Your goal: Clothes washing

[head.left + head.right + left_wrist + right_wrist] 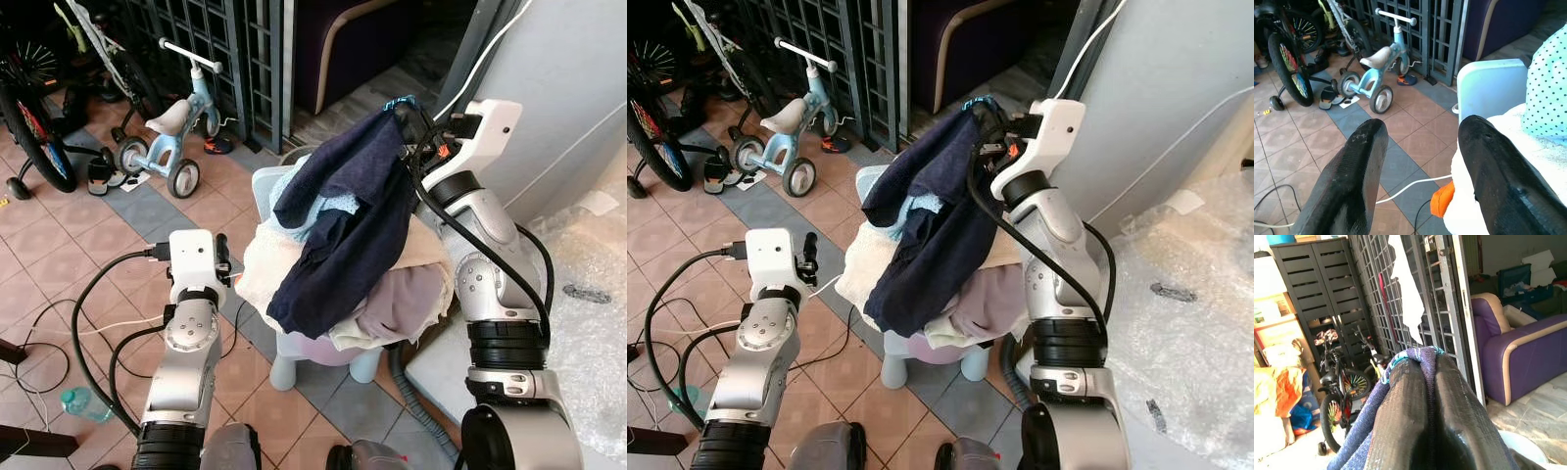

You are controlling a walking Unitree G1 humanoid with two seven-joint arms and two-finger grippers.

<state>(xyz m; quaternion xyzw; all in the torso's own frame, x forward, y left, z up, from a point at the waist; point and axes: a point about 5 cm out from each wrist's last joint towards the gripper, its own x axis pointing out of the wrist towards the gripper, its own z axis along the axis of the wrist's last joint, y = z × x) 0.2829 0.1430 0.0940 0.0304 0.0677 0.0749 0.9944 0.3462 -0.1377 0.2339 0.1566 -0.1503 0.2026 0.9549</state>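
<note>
My right gripper (1425, 396) is clamped on a dark blue garment (343, 225), lifting it above the clothes pile (392, 294) on a small stool (294, 367), while my left gripper (1420, 166) hangs open beside the pile.

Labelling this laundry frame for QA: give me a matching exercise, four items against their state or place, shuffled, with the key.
Items
1. right tool
2. left tool
3. navy garment
4. tricycle

States or places
A. stands on the tiled floor by the metal gate
B. open, beside the clothes pile, holding nothing
C. hangs down over the clothes pile, lifted at its top edge
D. shut on cloth, raised above the pile

Pairs: 1-D, 2-B, 3-C, 4-A
</note>
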